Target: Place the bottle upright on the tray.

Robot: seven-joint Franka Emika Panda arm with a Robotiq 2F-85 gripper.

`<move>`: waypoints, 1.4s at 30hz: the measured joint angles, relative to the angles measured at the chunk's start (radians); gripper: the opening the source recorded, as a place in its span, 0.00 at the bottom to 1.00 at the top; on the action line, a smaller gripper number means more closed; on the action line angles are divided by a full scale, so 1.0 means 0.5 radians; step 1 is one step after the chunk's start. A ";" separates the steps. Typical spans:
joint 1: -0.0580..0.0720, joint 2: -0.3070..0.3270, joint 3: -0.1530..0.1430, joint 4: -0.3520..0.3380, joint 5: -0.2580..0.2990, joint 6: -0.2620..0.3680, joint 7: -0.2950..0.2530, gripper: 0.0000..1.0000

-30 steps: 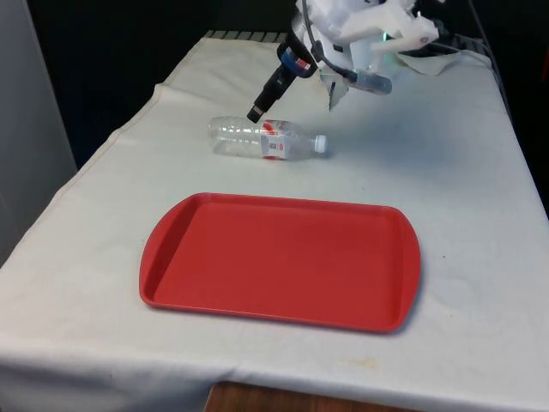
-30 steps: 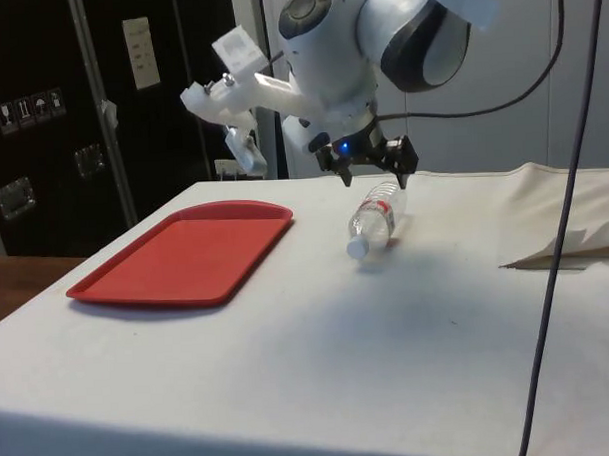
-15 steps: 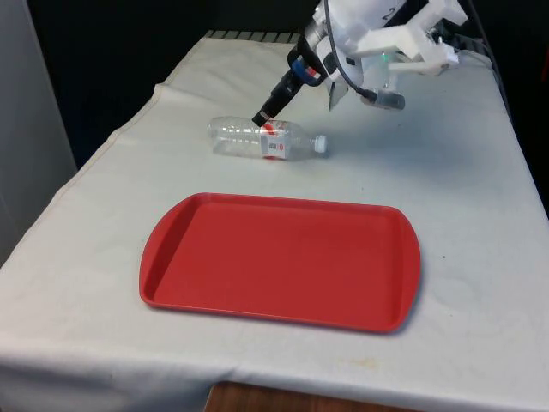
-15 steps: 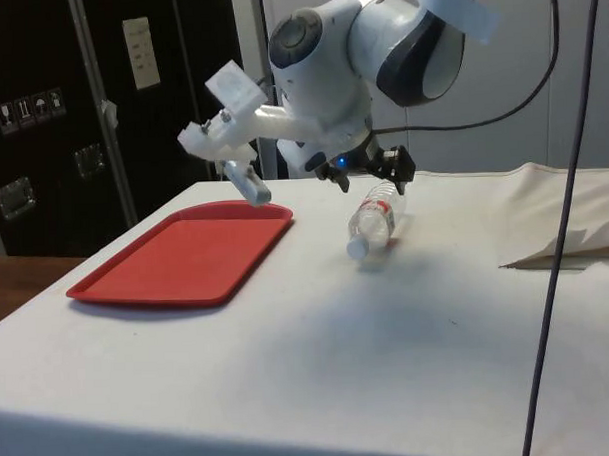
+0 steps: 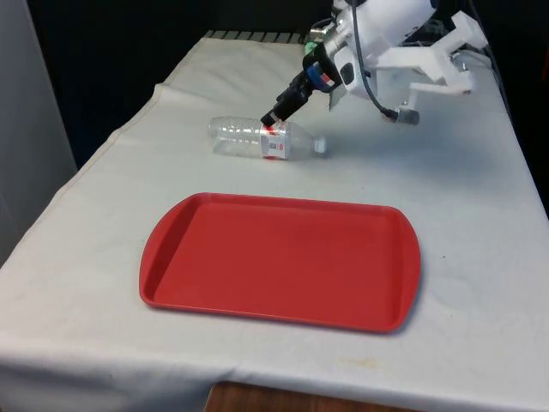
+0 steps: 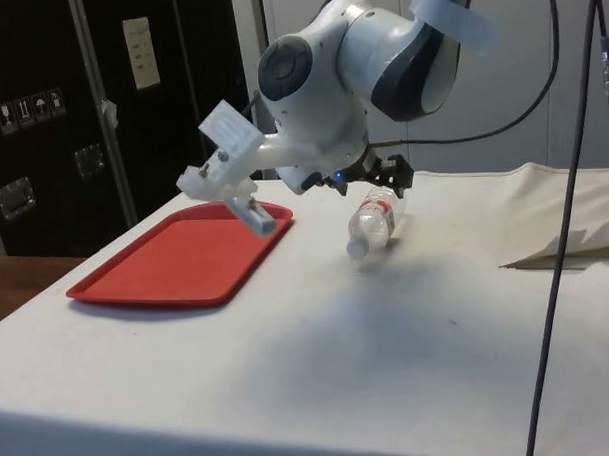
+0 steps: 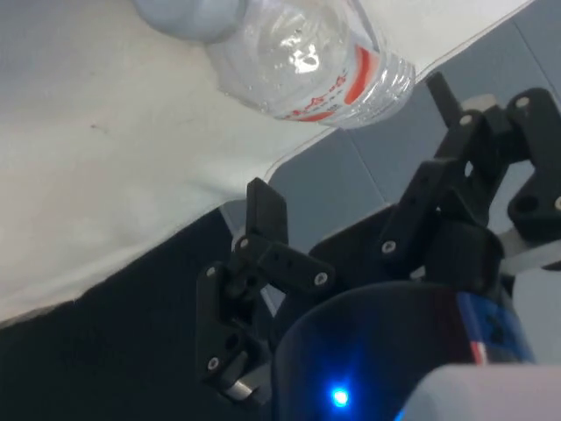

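We see the bottle lying on its side on the white cloth, clear plastic with a red and white label, its cap pointing toward the front view's right. It rests just beyond the far edge of the red tray, apart from it and not on it. In the side view the bottle lies with its cap toward the camera, and the tray sits well to one side of it.

The gripper hangs right at the bottle's upper side, tilted, with the white arm reaching in from the far right. In the side view the gripper sits just above the bottle's far end. We cannot say for sure whether a fingertip touches the plastic; it looks very close. In the wrist view the fingers stand spread apart with nothing between them, and the bottle lies just beyond their tips.

The tray holds nothing.
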 measured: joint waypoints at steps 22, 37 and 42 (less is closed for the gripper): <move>0.014 0.222 0.136 0.114 -0.100 -0.186 0.314 1.00; 0.002 0.366 0.106 0.162 -0.210 -0.208 0.420 1.00; 0.004 0.368 0.108 0.166 -0.212 -0.228 0.420 1.00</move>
